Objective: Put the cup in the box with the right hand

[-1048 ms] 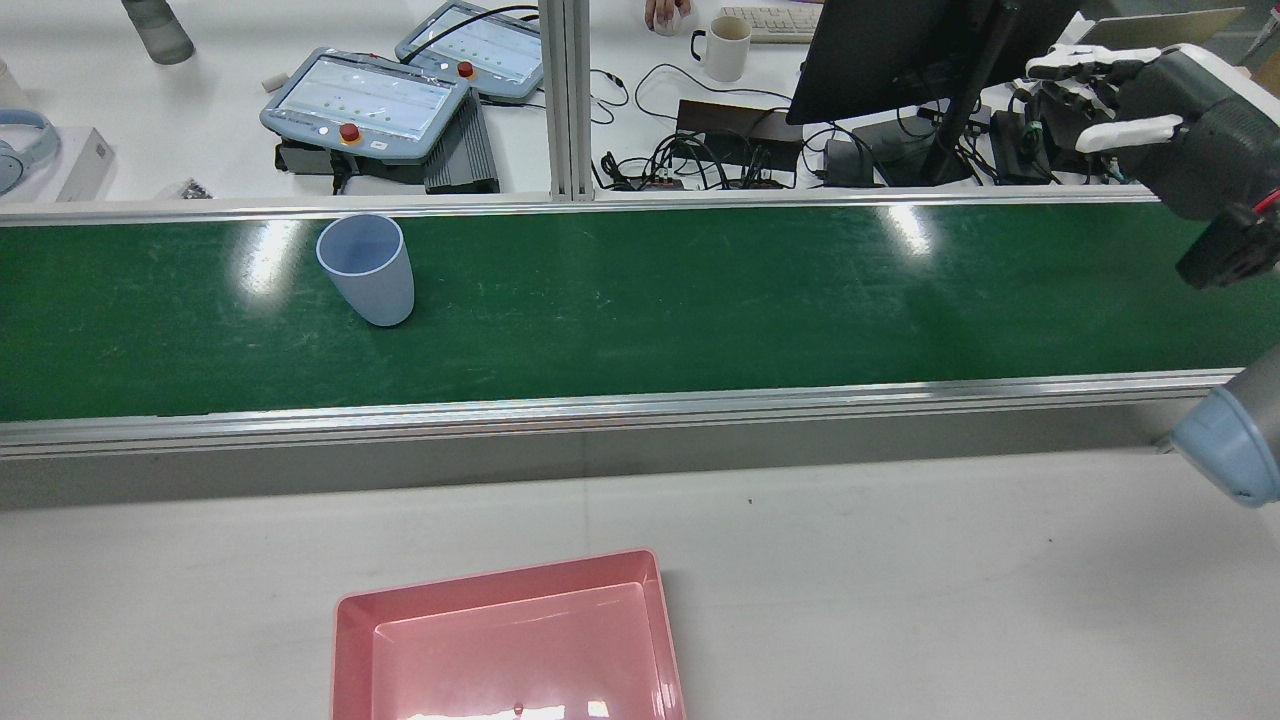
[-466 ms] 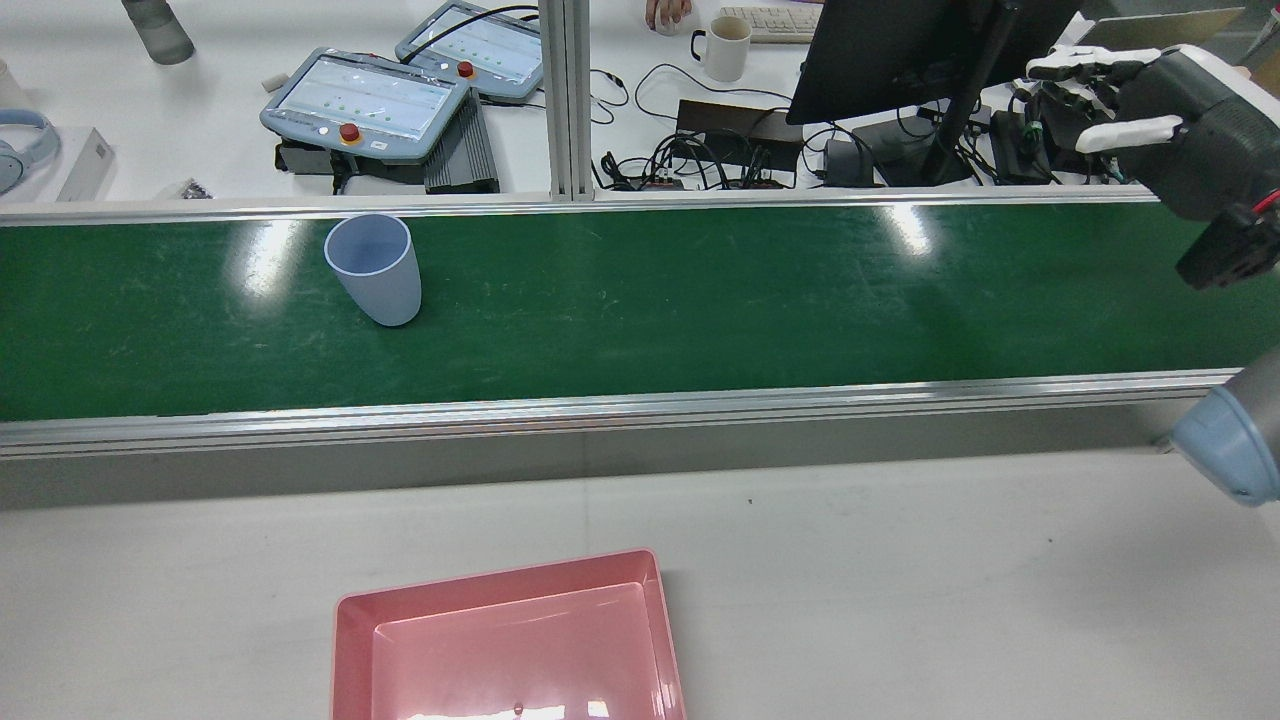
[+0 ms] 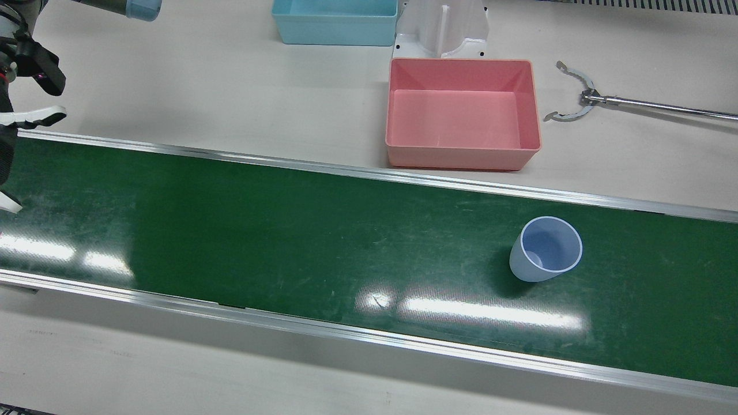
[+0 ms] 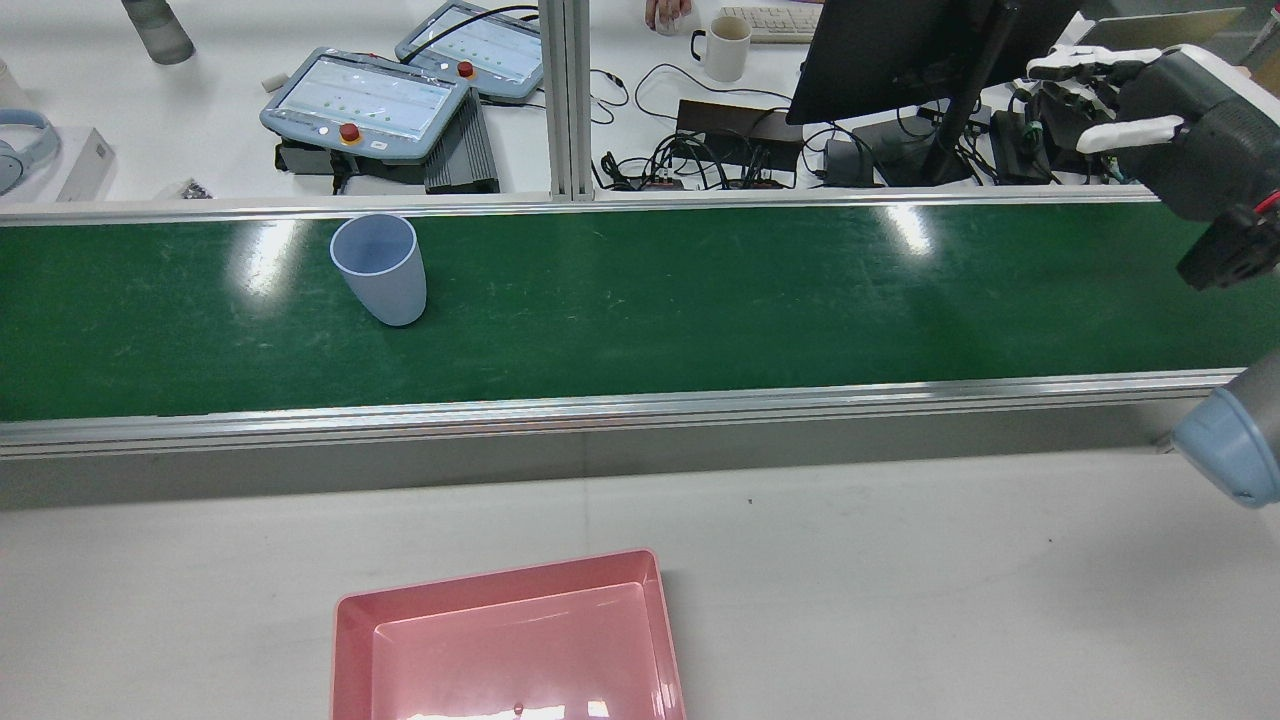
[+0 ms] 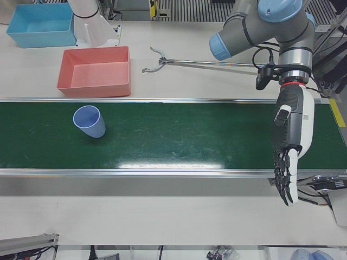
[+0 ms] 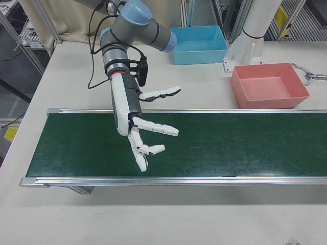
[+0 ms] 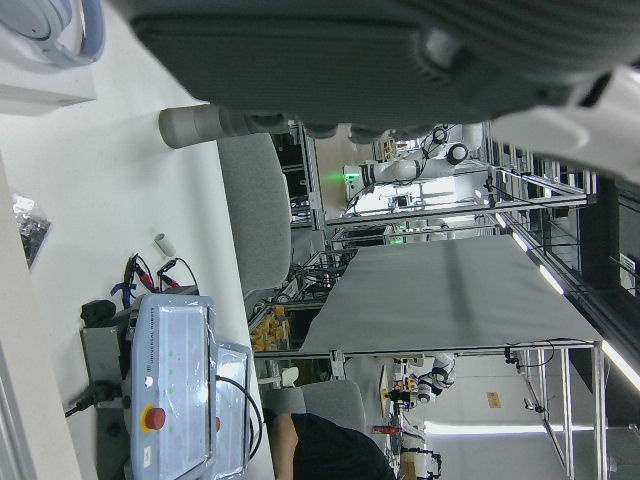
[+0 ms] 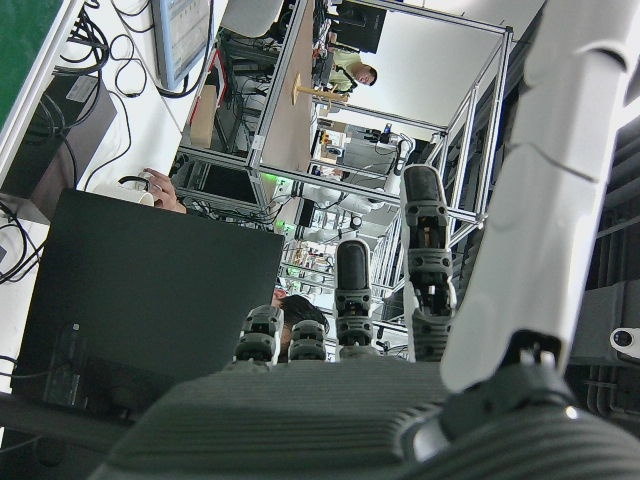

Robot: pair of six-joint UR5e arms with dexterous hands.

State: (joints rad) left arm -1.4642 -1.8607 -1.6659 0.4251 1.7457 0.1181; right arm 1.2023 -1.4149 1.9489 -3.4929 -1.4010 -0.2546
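Front view: cup (image 3: 545,249) upright on the belt (image 3: 288,230), well apart from the box (image 3: 464,112); probably light, stiff plastic, best wrapped round its tapered wall. Right-front view: right hand (image 6: 134,125) empty, fingers splayed. Left-front view: left hand (image 5: 290,146) hangs straight-fingered, empty.

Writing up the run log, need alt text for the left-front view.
A pale blue cup stands upright on the green conveyor belt, near the pink box on the white table behind it. At the belt's other end the left hand hangs open, fingers pointing down, holding nothing. A metal reaching tool and a blue bin also lie on the table.
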